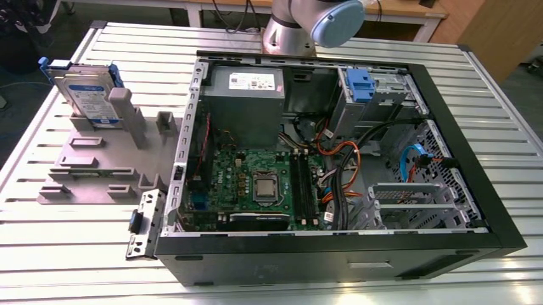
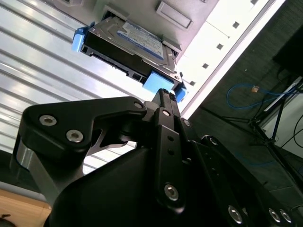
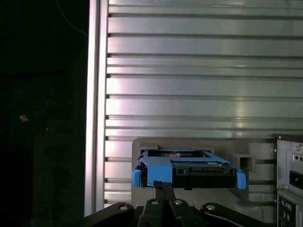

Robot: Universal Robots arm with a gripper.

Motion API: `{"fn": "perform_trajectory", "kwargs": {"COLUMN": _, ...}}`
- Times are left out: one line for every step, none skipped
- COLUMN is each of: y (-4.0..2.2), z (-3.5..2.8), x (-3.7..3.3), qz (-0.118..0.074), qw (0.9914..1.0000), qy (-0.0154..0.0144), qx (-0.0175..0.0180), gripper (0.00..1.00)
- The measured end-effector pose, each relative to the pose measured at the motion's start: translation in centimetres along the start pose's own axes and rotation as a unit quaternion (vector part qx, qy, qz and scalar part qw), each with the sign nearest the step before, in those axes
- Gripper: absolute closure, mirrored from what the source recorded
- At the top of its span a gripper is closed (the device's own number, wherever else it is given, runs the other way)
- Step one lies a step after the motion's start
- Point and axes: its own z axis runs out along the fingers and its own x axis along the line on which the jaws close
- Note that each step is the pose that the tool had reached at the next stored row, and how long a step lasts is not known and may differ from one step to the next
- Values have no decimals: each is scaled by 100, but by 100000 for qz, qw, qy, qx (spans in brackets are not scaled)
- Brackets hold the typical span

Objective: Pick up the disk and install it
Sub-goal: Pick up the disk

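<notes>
The disk (image 1: pixel 85 92) stands on edge in a grey holder (image 1: pixel 93 165) near a corner of the desk (image 1: pixel 85 279), on the exterior view's left. Its labelled face is turned towards the exterior camera and its blue carrier frames it. In both wrist views the gripper (image 3: pixel 163 187) points at the disk's (image 3: pixel 189 168) upper edge with its black fingers pressed together and nothing between them. In the second wrist view the gripper (image 2: pixel 163 94) lines up with a blue tab at one end of the disk (image 2: pixel 128 45); how much gap separates them cannot be told.

The desk is ribbed aluminium, pale and shiny. An open computer case (image 1: pixel 500 210) lies on it just beside the holder, on the exterior view's right, with a grey power supply (image 1: pixel 246 101) and a lone blue bracket (image 1: pixel 360 86) inside. The arm (image 1: pixel 314 25) rises behind the case. A dark floor (image 2: pixel 265 71) with loose cables lies past the desk.

The desk's edge (image 3: pixel 94 118) runs close to the holder, with a strip of bare slats between them. Further bare slats stretch beyond the disk.
</notes>
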Motion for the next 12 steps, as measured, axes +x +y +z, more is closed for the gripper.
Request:
{"fn": "perform_trajectory", "kwargs": {"y": 0, "z": 0, "x": 0, "qz": -133, "qw": 100000, "qy": 7, "qx": 1, "gripper": 89}}
{"fn": "perform_trajectory", "kwargs": {"y": 0, "z": 0, "x": 0, "qz": -268, "qw": 100000, "qy": 11, "qx": 1, "gripper": 89}}
{"fn": "perform_trajectory", "kwargs": {"y": 0, "z": 0, "x": 0, "qz": -400, "qw": 99999, "qy": 16, "qx": 1, "gripper": 89}}
{"fn": "perform_trajectory", "kwargs": {"y": 0, "z": 0, "x": 0, "qz": -531, "qw": 99999, "qy": 21, "qx": 1, "gripper": 89}}
{"fn": "perform_trajectory", "kwargs": {"y": 0, "z": 0, "x": 0, "qz": -664, "qw": 99998, "qy": 27, "qx": 2, "gripper": 89}}
{"fn": "perform_trajectory", "kwargs": {"y": 0, "z": 0, "x": 0, "qz": -796, "qw": 99997, "qy": 32, "qx": 3, "gripper": 89}}
{"fn": "perform_trajectory", "kwargs": {"y": 0, "z": 0, "x": 0, "qz": -937, "qw": 99996, "qy": 38, "qx": 2, "gripper": 89}}
{"fn": "perform_trajectory", "kwargs": {"y": 0, "z": 0, "x": 0, "qz": -1072, "qw": 99994, "qy": 44, "qx": 4, "gripper": 89}}
{"fn": "perform_trajectory", "kwargs": {"y": 0, "z": 0, "x": 0, "qz": -1201, "qw": 99993, "qy": 53, "qx": 6, "gripper": 89}}
{"fn": "perform_trajectory", "kwargs": {"y": 0, "z": 0, "x": 0, "qz": -1329, "qw": 99991, "qy": 56, "qx": 5, "gripper": 89}}
{"fn": "perform_trajectory", "kwargs": {"y": 0, "z": 0, "x": 0, "qz": -1459, "qw": 99989, "qy": 59, "qx": 3, "gripper": 89}}
{"fn": "perform_trajectory", "kwargs": {"y": 0, "z": 0, "x": 0, "qz": -1588, "qw": 99987, "qy": 65, "qx": 4, "gripper": 89}}
